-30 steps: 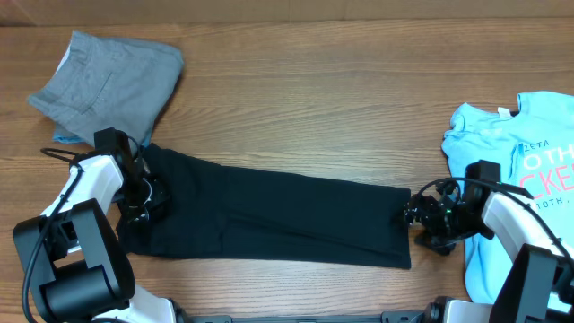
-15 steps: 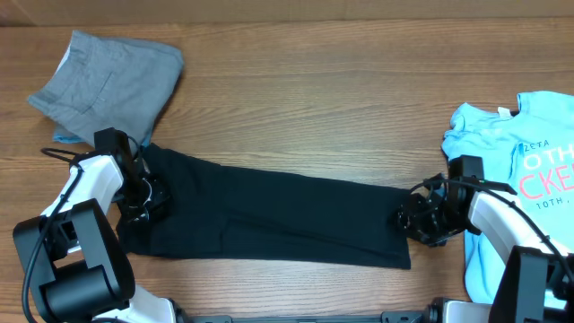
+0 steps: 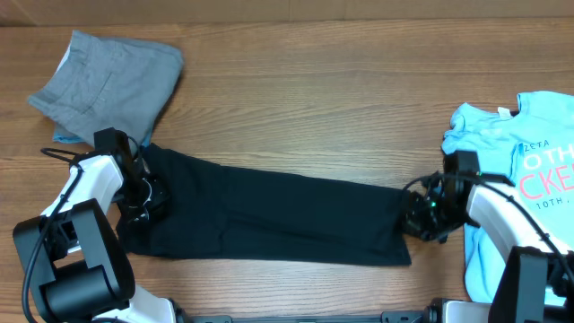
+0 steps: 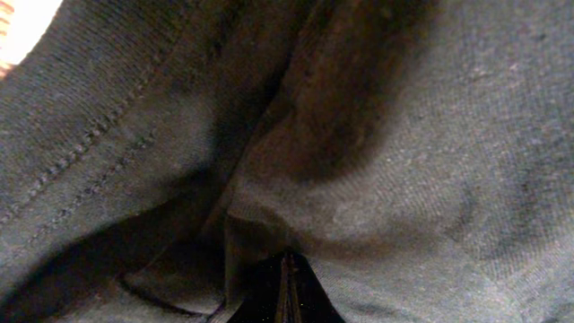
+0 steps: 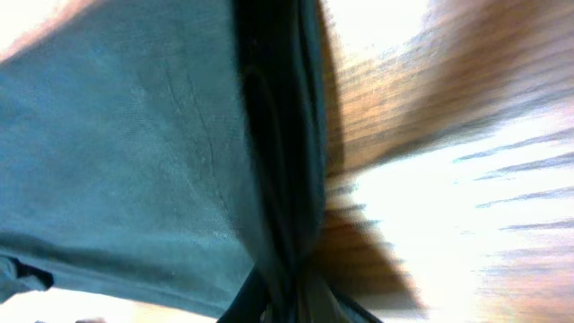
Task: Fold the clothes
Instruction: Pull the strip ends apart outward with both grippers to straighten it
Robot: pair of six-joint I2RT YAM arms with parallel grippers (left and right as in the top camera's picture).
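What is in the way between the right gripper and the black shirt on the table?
Nothing visible. The right gripper sits right at the black shirt, at its right edge; the blue tee lies farther right, behind the gripper.

Right gripper (image 3: 415, 215) has crept left and slightly toward the table's far side (wrist block came with it). It was just off the black T-shirt's (image 3: 287, 215) right edge and now overlaps that edge.
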